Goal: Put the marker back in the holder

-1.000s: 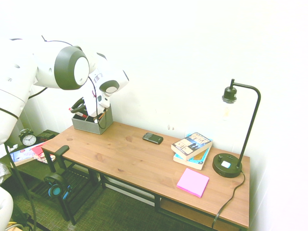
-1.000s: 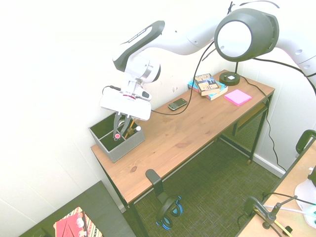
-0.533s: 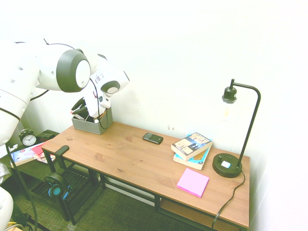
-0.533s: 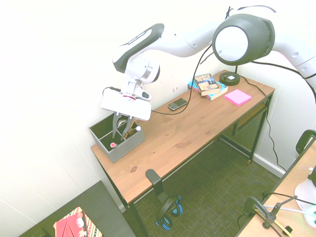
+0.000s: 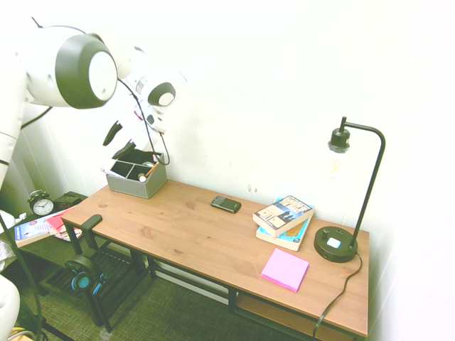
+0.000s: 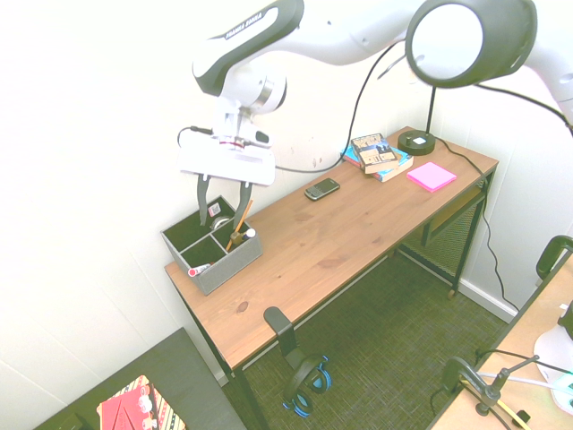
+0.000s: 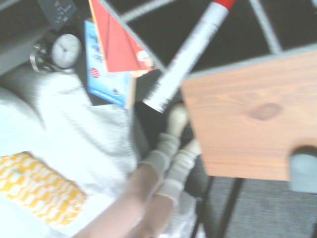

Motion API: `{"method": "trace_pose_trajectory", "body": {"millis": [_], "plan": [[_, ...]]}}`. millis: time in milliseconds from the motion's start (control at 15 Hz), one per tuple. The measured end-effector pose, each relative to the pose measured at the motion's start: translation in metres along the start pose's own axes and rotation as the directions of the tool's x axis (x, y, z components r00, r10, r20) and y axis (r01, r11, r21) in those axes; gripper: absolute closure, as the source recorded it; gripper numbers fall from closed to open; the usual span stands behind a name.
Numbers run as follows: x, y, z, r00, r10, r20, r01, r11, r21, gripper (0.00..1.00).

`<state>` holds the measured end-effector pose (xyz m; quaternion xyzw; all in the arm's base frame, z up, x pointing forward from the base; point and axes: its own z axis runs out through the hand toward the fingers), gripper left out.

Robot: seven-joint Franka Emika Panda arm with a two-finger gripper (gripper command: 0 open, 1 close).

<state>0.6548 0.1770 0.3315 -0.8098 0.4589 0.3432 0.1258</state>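
Observation:
The grey holder stands at the desk's far end, by the wall. The white marker with its red end lies slanted in the holder's front corner compartment, its red tip poking over the rim. The wrist view shows the same marker from close by, over the holder's dark inside. My gripper hangs open a short way above the holder, with nothing between its fingers; it also shows in the first exterior view. Orange-tipped pens stand in another compartment.
A black phone lies mid-desk near the wall. Stacked books, a black lamp base and a pink sticky pad sit at the other end. Headphones hang off the desk's front corner. A clock sits beside the desk.
My gripper let go of the marker, which dropped into the holder's front compartment. The open gripper then rose straight up, clear of the holder.

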Motion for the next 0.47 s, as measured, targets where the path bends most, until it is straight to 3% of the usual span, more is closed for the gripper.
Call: {"method": "trace_pose_trajectory", "body": {"millis": [200,467], "plan": [[-0.018,0.058,-0.063,0.982,-0.062,-0.177,0.055,0.998,-0.044,0.00],[-0.061,0.132,-0.115,0.903,-0.156,-0.400,0.122,0.987,-0.108,0.00]]}}
